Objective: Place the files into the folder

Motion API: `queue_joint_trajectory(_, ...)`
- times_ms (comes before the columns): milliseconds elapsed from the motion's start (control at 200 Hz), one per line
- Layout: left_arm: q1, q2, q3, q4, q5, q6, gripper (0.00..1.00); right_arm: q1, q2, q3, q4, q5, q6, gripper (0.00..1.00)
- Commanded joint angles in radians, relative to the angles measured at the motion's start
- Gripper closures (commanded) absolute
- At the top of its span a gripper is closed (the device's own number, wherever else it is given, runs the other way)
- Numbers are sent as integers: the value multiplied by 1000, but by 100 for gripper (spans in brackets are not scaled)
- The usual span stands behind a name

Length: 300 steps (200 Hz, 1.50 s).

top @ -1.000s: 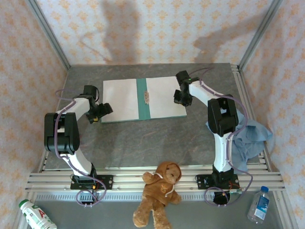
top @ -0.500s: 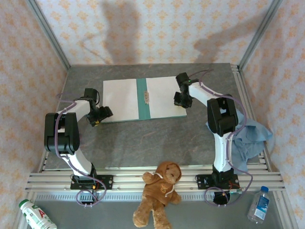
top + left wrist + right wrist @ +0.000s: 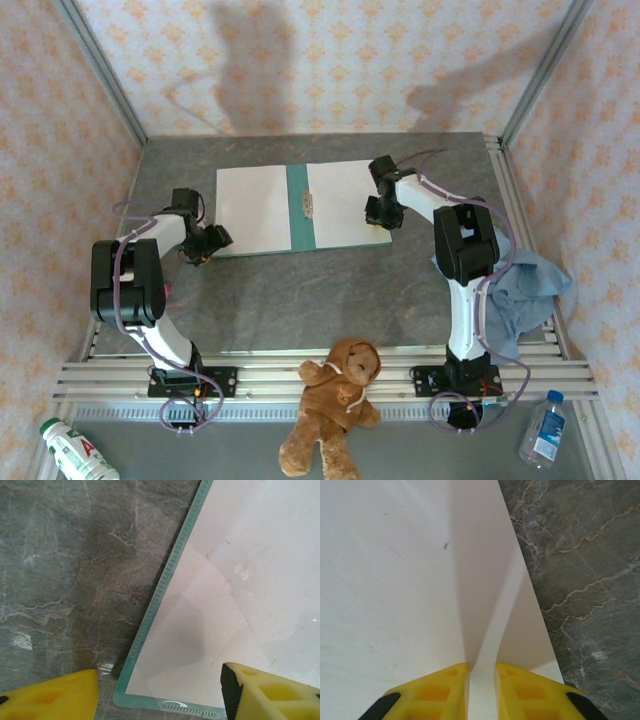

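In the top view, the folder (image 3: pixel 297 208) lies open on the far part of the table (image 3: pixel 300 295), with a left sheet (image 3: pixel 250 210) and a right sheet (image 3: pixel 340 198) on its two halves. The left gripper (image 3: pixel 207 243) sits at its near-left corner and the right gripper (image 3: pixel 381 213) over the right sheet.

From the left wrist, the left gripper is spread wide and empty, straddling the folder's corner.

From the right wrist, the right gripper is almost closed, empty over the right sheet.

The step looks like gripping the folder's near-left corner. Next, likely lift a cover to close.
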Motion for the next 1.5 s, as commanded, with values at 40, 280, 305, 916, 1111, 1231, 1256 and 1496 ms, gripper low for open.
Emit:
queue_joint_trajectory(40, -17, -21, -30, 106, 160, -42, 38, 6, 4, -27, 3, 21, 6, 79)
queue_joint_trajectory(280, -17, -56, -29, 108, 172, -50, 43, 7, 8, -31, 3, 21, 7, 79)
queue_joint_trajectory(305, -18, -58, -30, 106, 172, -50, 43, 9, 8, -31, 4, 22, 7, 79)
queue_joint_trajectory(916, -17, -140, -12, 87, 186, -73, 48, 8, 2, -30, -29, 53, -9, 79)
queue_joint_trajectory(1111, -18, -182, -10, 100, 186, -74, 53, 10, 0, -34, -27, 51, -8, 79)
queue_joint_trajectory(1231, -18, -188, -16, 139, 197, -109, 58, 9, -4, -37, -28, 48, -8, 79)
queue_joint_trajectory(1256, -18, -185, -15, 150, 195, -109, 60, 10, -6, -38, -27, 48, -7, 79)
queue_joint_trajectory(1496, -18, -196, -5, 201, 202, -93, 76, 9, -27, -43, -39, 47, -8, 79)
